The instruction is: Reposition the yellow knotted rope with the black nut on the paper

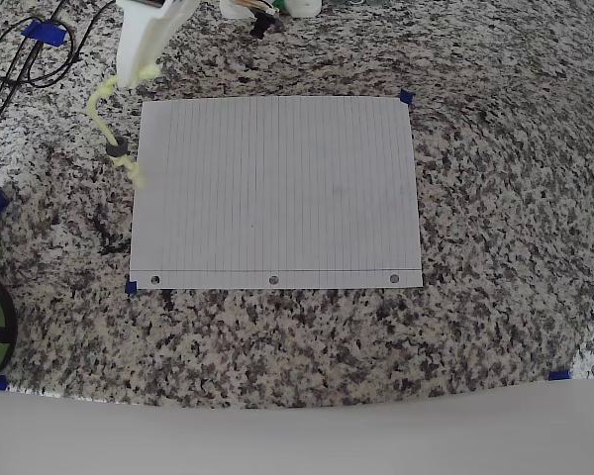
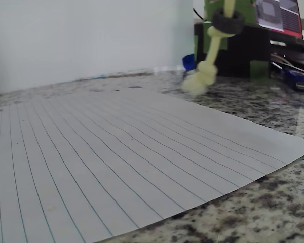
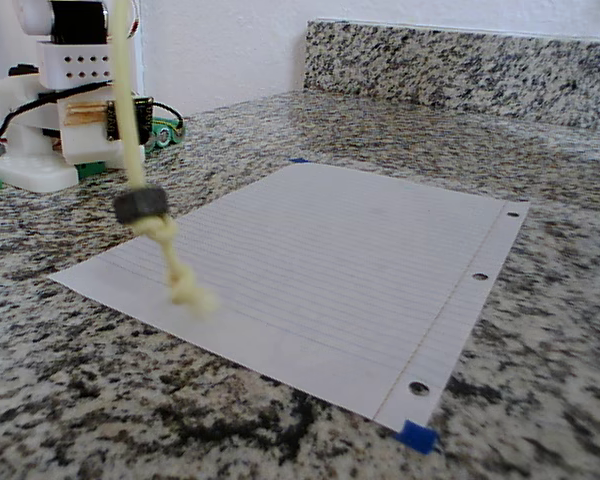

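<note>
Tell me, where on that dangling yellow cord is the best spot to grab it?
Probably the straight upper stretch of the yellow knotted rope, above the black nut, pinched from the side. It hangs vertically there, and the nut rests on the knots below, so holding the top keeps everything strung. The gripper seems to hold that end.

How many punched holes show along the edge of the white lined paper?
3, along the near edge of the white lined paper in the overhead view: one at left, one midway, one at right.

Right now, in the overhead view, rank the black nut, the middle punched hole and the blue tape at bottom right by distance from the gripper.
1. The black nut, on the rope just below the gripper, upper left.
2. The middle punched hole, paper's lower edge.
3. The blue tape, far lower right.
</note>
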You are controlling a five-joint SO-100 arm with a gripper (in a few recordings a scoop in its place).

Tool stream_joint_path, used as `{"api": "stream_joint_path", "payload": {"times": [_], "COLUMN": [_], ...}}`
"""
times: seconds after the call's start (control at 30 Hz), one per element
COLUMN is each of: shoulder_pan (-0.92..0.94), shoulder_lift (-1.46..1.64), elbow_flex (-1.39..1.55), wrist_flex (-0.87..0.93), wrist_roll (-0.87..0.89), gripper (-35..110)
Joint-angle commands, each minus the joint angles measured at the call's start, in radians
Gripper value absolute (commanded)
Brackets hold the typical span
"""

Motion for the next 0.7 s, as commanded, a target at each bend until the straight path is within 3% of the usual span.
{"api": "stream_joint_path", "payload": {"times": [0.0,0.4,0.67], "shoulder_pan": [-0.020,0.061,-0.100], "shoulder_lift": [0.141,0.462,0.472], "elbow_flex": [0.055,0.247,0.357], "wrist_flex": [-0.018,0.025,0.126], "wrist_roll": [0.051,0.160,0.371], "gripper": [0,0,0]}}
